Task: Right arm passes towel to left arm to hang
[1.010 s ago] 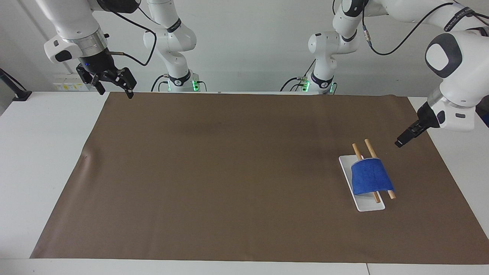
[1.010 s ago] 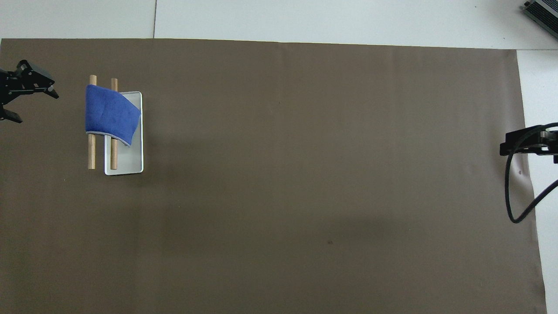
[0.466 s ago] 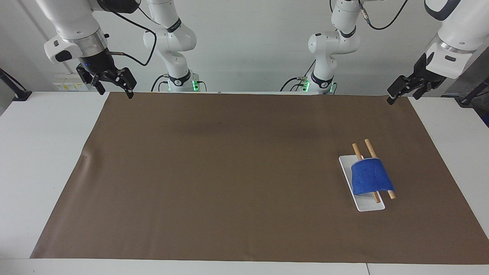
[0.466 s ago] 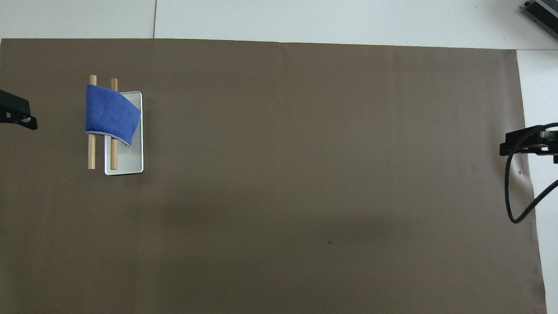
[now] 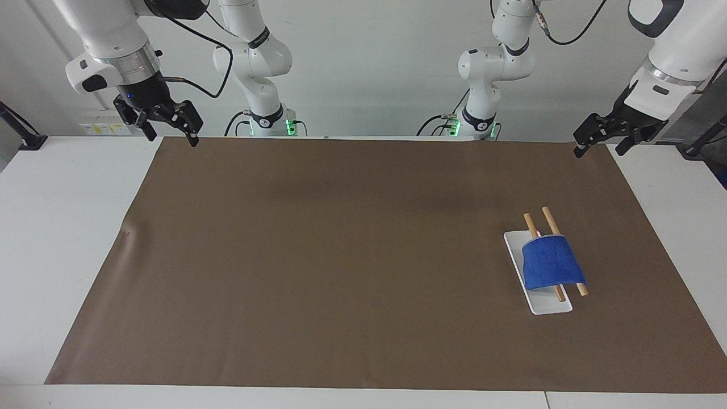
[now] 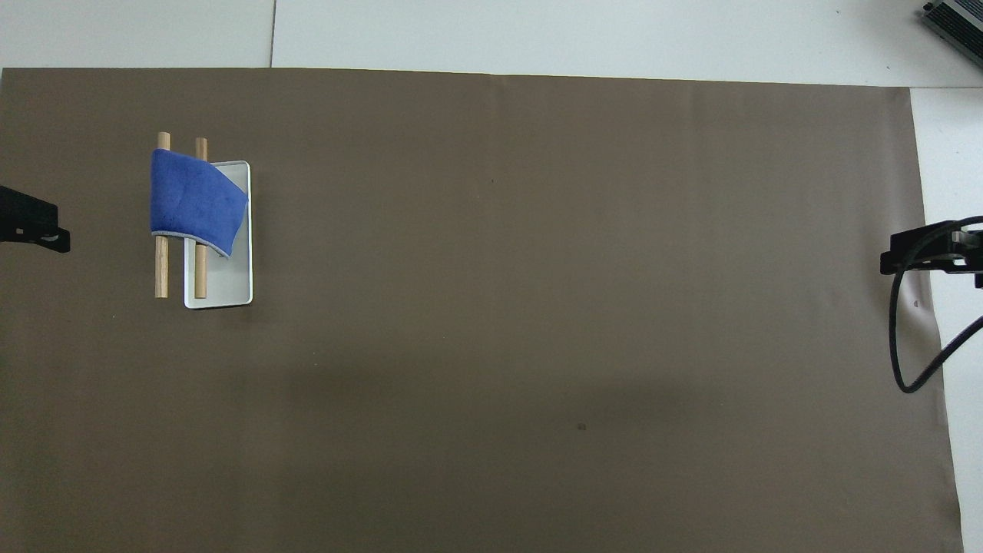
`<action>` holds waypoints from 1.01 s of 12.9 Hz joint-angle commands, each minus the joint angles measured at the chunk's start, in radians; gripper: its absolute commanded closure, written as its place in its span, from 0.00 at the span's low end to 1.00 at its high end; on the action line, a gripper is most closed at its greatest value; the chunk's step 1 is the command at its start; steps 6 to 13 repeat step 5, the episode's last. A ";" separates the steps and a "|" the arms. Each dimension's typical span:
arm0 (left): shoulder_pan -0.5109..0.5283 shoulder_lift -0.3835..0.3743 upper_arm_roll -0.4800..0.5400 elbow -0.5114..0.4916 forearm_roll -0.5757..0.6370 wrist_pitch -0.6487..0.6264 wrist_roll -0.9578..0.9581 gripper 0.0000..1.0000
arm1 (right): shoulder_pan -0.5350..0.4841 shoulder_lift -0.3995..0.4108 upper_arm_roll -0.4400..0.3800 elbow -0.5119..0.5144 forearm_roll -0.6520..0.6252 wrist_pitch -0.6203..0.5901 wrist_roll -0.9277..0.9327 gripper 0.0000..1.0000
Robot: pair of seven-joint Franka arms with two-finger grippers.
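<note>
Blue towel (image 5: 552, 262) already drapes the two wooden rods (image 5: 547, 222) over the white tray (image 5: 548, 307), well below and apart from the left gripper (image 5: 597, 142) and right gripper (image 5: 170, 136), whose empty jaws stand wide, so both arms should simply stay raised clear of it.

no legible text, labels, brands, numbers or signs anywhere

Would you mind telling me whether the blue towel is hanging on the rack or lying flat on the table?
Hanging: the towel drapes over both wooden rods of the rack.
</note>
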 commanded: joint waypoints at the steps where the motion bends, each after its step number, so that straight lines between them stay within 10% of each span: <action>1: -0.001 -0.025 0.001 -0.032 0.017 0.032 0.021 0.00 | -0.014 -0.025 0.007 -0.026 0.021 -0.005 -0.013 0.00; 13: -0.001 -0.023 0.004 -0.035 0.016 0.078 0.021 0.00 | -0.014 -0.026 0.007 -0.026 0.021 -0.005 -0.013 0.00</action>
